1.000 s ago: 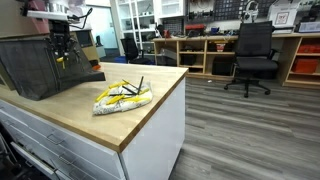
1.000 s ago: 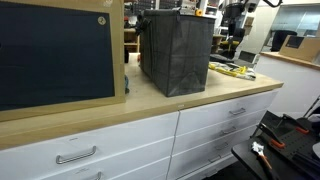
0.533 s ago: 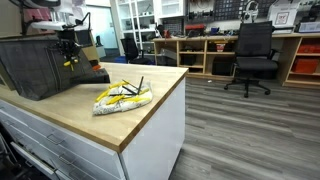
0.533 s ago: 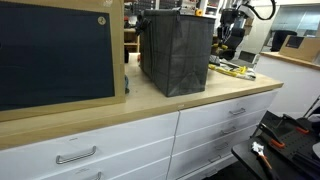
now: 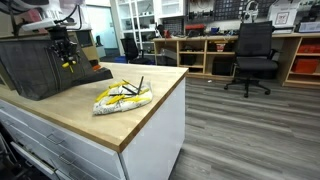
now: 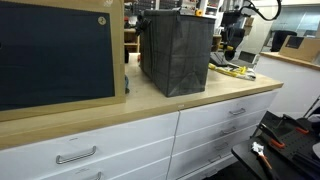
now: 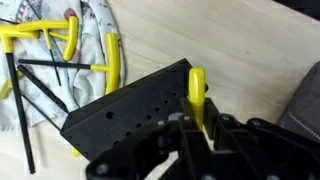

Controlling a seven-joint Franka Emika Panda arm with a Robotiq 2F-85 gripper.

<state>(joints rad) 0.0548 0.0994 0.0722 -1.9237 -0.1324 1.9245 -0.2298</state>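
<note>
While we're looking at the far end of the counter (image 5: 150, 95), the fingers (image 5: 65, 51) are pinched down narrow on a yellow-handled hex key (image 5: 69, 63). They're holding it up in the air right next to the black mesh bin (image 5: 35, 65). The wrist view backs this up: the yellow handle sits squeezed between the two fingers, so it's a proper grip and not just a touch. Just beside it in that view is a black rack (image 7: 128, 118) with rows of small holes. We honestly can't tell if the key's tip touches the rack, since the fingers cover that bit. The rest of the keys (image 7: 62, 45), yellow handles and black shafts, lie on a crumpled pouch (image 5: 122, 97) on the counter, well apart from the fingers. In an exterior view the fingers (image 6: 232, 38) hang beside the bin, away from that same pouch.
</note>
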